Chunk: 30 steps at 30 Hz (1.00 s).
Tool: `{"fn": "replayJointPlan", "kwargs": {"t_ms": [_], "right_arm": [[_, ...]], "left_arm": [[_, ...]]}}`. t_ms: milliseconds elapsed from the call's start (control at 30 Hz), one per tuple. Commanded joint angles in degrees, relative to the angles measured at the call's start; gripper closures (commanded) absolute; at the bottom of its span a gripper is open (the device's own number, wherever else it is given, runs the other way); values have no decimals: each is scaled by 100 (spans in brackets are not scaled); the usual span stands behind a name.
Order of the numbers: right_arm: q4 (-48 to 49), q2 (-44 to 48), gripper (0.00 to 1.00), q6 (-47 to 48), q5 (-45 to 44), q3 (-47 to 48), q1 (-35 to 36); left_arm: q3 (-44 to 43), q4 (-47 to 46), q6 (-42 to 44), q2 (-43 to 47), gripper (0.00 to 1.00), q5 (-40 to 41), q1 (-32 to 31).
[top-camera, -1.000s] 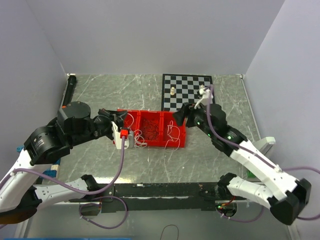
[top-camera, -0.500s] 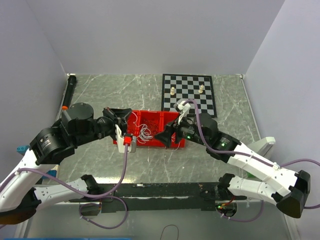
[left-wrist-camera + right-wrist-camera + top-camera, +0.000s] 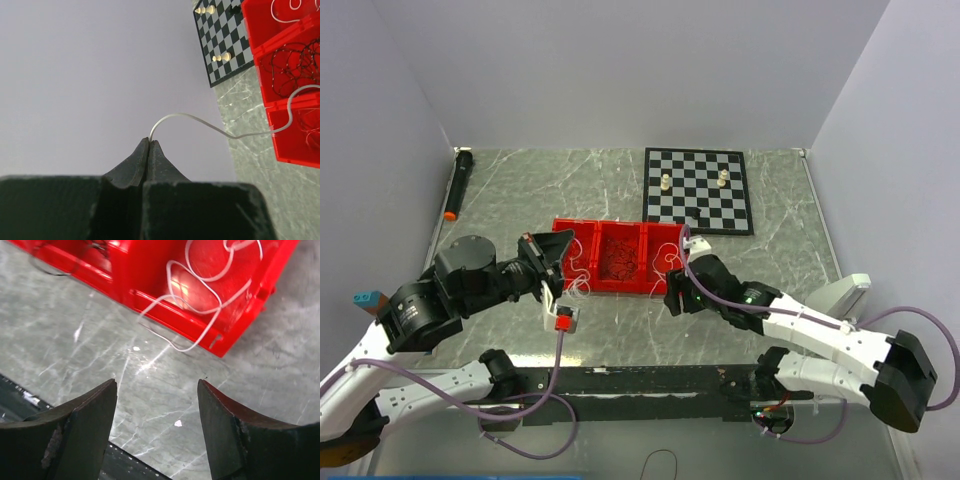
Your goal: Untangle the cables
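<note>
Left arm (image 3: pixel 420 305), right arm (image 3: pixel 820 330): white links, black drum-shaped joints. Purple hoses (image 3: pixel 558 370) trail both. Right gripper (image 3: pixel 156 382) black, curved.

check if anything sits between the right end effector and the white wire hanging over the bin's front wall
Nothing visible does. The right end effector hovers open just in front of the red bin, where the white wire droops over the wall toward the table. Only bare table lies between them.

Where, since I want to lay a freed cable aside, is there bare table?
Bare table lies behind the red tray, between the black marker and the chessboard, and right of tray and board. The tray's near side is crowded: left gripper shut on a white cable, right gripper open.
</note>
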<state>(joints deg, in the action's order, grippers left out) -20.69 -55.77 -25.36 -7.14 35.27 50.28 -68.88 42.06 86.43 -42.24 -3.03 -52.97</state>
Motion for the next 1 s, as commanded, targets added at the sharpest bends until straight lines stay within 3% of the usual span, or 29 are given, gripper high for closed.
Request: {"fn": "replayJointPlan", "kwargs": {"t_ms": [0, 100, 300, 500, 733, 967], "right_arm": [[38, -355, 29, -443, -323, -55, 52], [319, -767, 32, -399, -385, -73, 34], [399, -1629, 49, -469, -306, 322, -194], [408, -1902, 62, -619, -288, 551, -300], [425, -2202, 65, -637, -139, 859, -308], [434, -1858, 64, -197, -191, 1043, -282]], "left_arm": [[147, -348, 392, 119, 99, 39, -29], [200, -339, 365, 154, 99, 65, -29], [261, -348, 374, 190, 99, 136, -29], [340, -374, 295, 242, 99, 153, -29], [411, -401, 269, 260, 99, 197, -29], [411, -418, 243, 260, 99, 232, -38]]}}
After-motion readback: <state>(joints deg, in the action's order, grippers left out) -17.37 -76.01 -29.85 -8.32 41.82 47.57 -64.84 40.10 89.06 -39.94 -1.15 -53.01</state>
